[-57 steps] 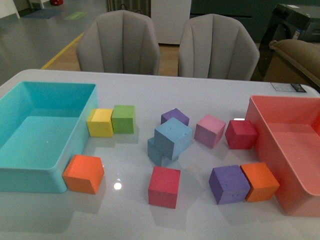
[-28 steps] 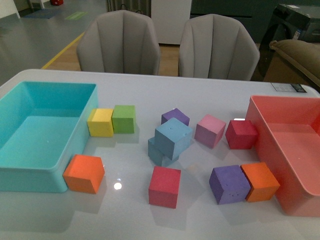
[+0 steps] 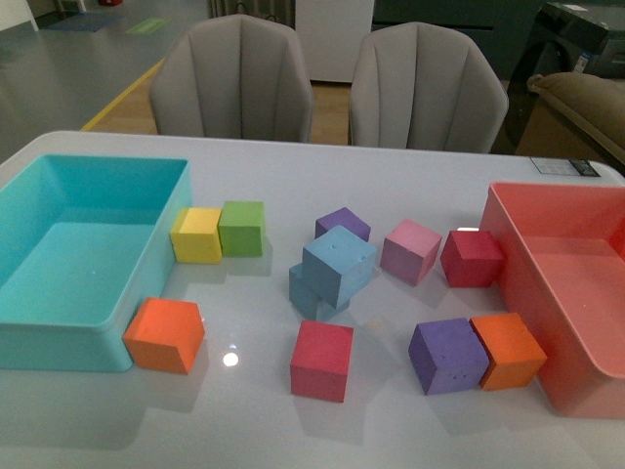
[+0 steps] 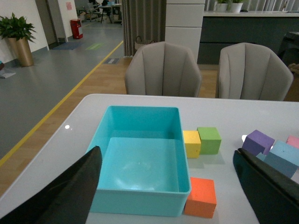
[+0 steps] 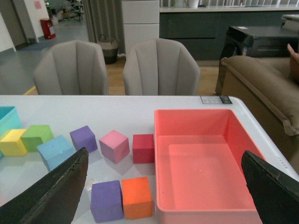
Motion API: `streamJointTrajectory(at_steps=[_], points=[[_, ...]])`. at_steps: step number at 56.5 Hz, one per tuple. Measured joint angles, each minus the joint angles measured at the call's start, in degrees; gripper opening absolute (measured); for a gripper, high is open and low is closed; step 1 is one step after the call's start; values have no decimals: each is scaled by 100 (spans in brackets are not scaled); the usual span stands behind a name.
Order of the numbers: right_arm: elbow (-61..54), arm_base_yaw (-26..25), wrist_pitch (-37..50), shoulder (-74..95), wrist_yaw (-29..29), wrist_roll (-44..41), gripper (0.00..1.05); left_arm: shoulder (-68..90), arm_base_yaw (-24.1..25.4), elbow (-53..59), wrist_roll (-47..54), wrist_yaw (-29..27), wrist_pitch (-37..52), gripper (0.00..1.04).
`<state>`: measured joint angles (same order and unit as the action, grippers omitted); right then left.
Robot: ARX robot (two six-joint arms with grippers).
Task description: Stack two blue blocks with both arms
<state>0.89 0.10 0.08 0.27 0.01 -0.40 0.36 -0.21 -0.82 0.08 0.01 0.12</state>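
Observation:
Two light blue blocks stand mid-table in the front view. The upper blue block sits skewed on the lower blue block, overhanging it to the right. Neither arm shows in the front view. My left gripper is open and empty, held high over the near edge of the turquoise bin. The blue blocks show at that view's edge, partly behind a finger. My right gripper is open and empty above the red bin's near side, and one blue block shows far from it.
A turquoise bin stands at the left and a red bin at the right. Around the blue blocks lie yellow, green, orange, red, pink and purple cubes. Two chairs stand behind the table.
The whole front view has shifted slightly upward. The blocks and bins keep their places relative to each other.

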Motion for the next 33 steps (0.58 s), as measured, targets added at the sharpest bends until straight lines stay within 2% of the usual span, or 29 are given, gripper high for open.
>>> streamJointTrajectory(at_steps=[2, 4, 7, 33], points=[[0, 0, 0, 0, 0, 0, 96, 0, 0, 0, 2, 0, 0, 95], [0, 0, 0, 0, 0, 0, 96, 0, 0, 0, 9, 0, 0, 98], [0, 0, 0, 0, 0, 0, 96, 0, 0, 0, 2, 0, 0, 95], [0, 0, 0, 0, 0, 0, 96, 0, 0, 0, 4, 0, 0, 96]])
